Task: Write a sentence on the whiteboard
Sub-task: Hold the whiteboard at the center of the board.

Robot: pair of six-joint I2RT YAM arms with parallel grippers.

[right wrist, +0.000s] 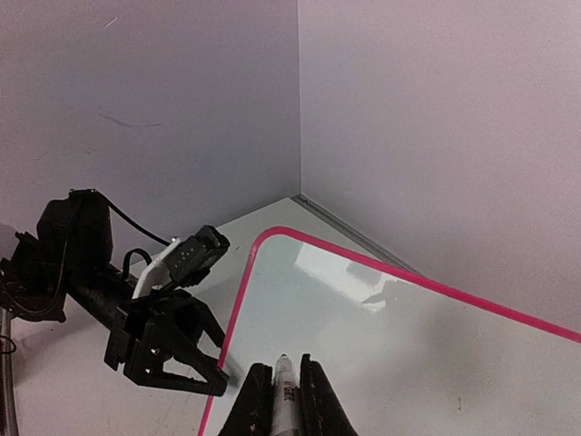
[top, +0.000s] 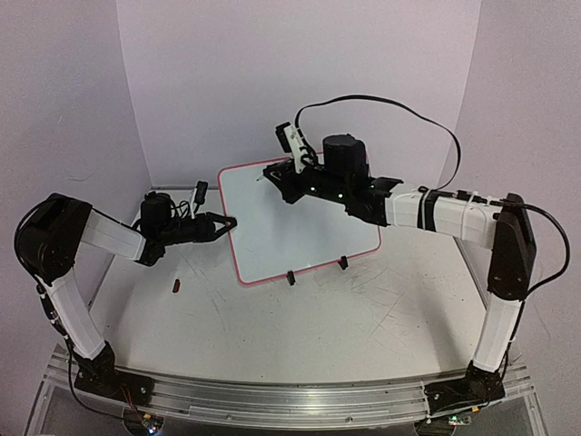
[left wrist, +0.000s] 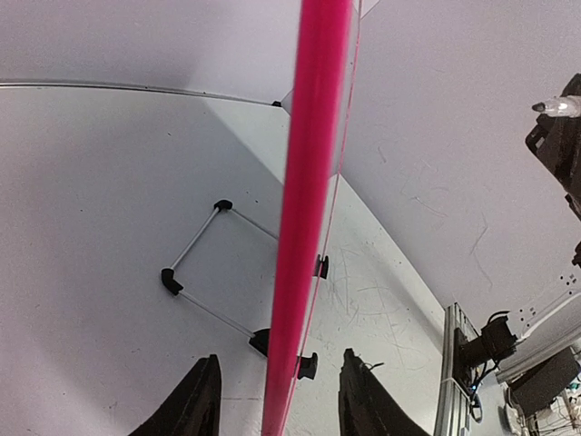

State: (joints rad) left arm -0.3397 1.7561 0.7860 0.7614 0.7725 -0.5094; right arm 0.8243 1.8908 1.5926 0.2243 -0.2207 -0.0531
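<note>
the whiteboard (top: 300, 232) stands near the middle of the white table (top: 363, 309), a little toward the back wall. its near edge sits on two small black clip feet (top: 290, 278), and its face slopes up away from the arms. the face shows plain white with a pale reflection, and the thin pink rim (left wrist: 313, 136) runs all around it. the table is scuffed with many fine dark scratches, and a small dark red piece (top: 177, 287) lies on it near the left arm. pale lilac walls close the space on three sides and meet in a corner behind the board. a silver rail (top: 272, 400) carries both arm bases at the near edge. the left gripper (top: 227, 222) is at the left edge of the board; its jaws are open on either side of the rim, with a gap on each side, so it holds nothing. a thin wire frame (left wrist: 195, 241) with black corners lies on the table behind the board. the right gripper (right wrist: 286, 409) is closed tightly around a marker (right wrist: 283, 395), which points down at the upper left part of the board, but contact of the tip with the face cannot be told.
</note>
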